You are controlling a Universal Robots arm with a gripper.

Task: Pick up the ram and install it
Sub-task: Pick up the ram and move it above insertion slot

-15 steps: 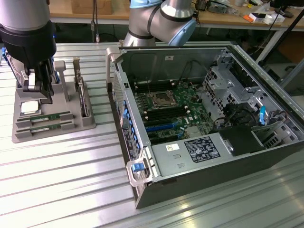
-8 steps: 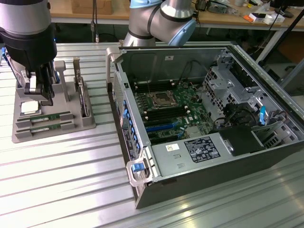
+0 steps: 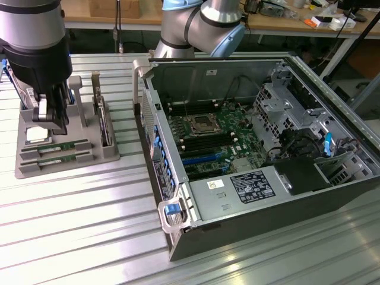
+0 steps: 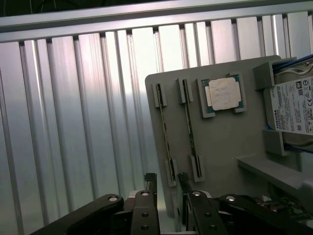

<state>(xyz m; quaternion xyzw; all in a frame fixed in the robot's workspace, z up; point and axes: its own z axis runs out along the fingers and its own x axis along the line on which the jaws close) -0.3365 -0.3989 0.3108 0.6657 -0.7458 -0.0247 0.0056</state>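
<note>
- I count two ram sticks (image 4: 165,134), side by side.
- I count one square CPU chip (image 4: 224,94).
- I see one white-labelled hard drive (image 4: 293,105).
- One gray holder (image 4: 225,142) carries all of these.
- I see one open computer case (image 3: 190,74).

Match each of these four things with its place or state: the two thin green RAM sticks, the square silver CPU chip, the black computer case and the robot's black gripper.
Things
1. thin green RAM sticks
2. square silver CPU chip
3. black computer case
4. black gripper

Places or states
a. open, over the grey plastic holder
b. lying flat in a square recess of the holder
c. side off, green motherboard showing
d. standing on edge in narrow slots, side by side

Pairs: 1-d, 2-b, 3-c, 4-a
</note>
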